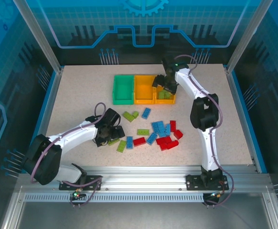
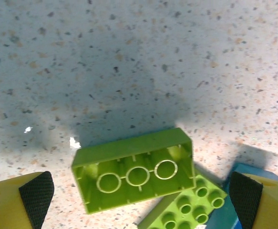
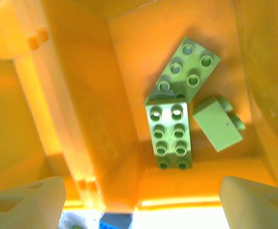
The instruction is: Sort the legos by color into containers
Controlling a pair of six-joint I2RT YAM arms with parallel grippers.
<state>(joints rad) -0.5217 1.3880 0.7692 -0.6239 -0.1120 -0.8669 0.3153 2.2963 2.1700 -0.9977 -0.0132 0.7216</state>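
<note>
From above, the left hand (image 1: 109,133) sits low on the desk (image 1: 77,100) at the edge of the scattered legos (image 1: 160,136). The right hand (image 1: 166,87) hangs over the right orange bin (image 1: 171,99), next to the middle orange bin (image 1: 145,89) and the green bin (image 1: 123,89).

In the left wrist view the hand is spread wide. Its pads (image 2: 36,195) stand apart from an overturned lime brick (image 2: 136,171), which lies hollow side up with its long axis crosswise, rising slightly rightward.

In the right wrist view the hand is wide and empty. Three lime bricks lie in the bin: an upright-studded brick (image 3: 169,136) lengthwise, a second brick (image 3: 186,69) diagonal, and a third brick (image 3: 218,123) on its side.

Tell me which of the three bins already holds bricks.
The orange bin at the right end of the row: three lime green bricks lie in it. The green bin and the middle orange bin show bare floors.
</note>
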